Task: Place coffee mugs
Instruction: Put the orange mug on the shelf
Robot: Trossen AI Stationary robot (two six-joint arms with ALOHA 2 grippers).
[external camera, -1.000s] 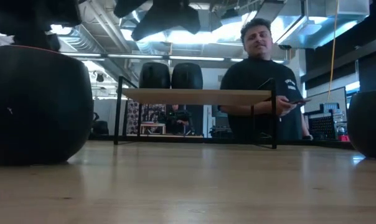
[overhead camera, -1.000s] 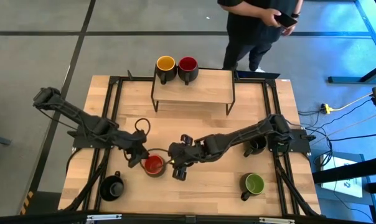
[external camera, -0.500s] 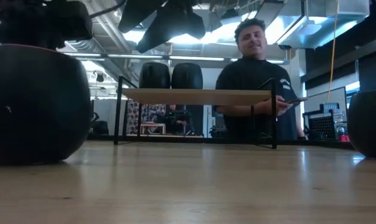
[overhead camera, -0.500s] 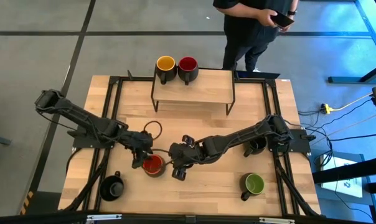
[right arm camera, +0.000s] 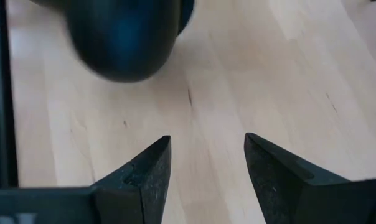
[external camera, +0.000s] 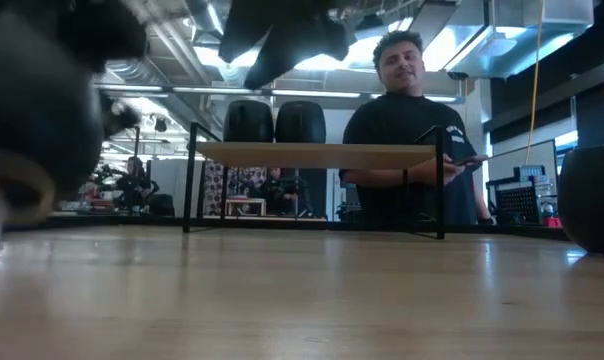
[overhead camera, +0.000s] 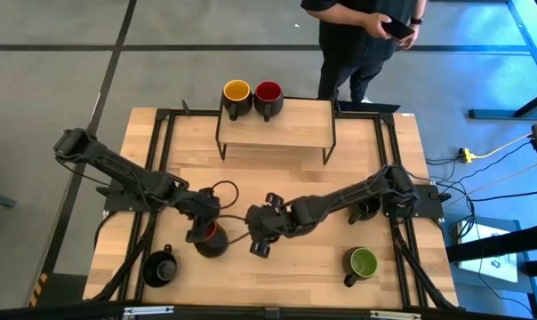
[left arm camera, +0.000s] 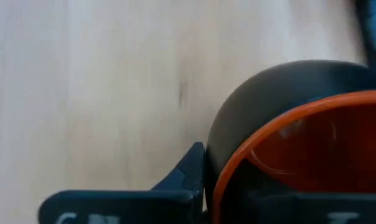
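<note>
Left gripper has the orange-red mug near the front left of the counter. Left wrist view shows one finger pressed against the dark outer wall at the rim; jaws closed on the wall, the other finger hidden. In the low view the mug looks lifted off the counter, blurred at the left edge.

Right gripper sits just beside it, jaws open and empty, fingertips above bare wood with a dark mug wall just ahead.

Shelf at the back centre holds the yellow mug and red mug, touching, at its left half. Green mug front right, a black mug front left, another dark mug partly under the right arm.

Step in hand, by my reading: shift orange-red mug on the counter and let go of it there.
- Keep the mug level; a rim pinch can let it swing.
- Right arm lies close by: clear it first or go around.
- Set down on free counter, apart from the black mug.
- Person stands behind the shelf; keep the motion short of the back edge.
</note>
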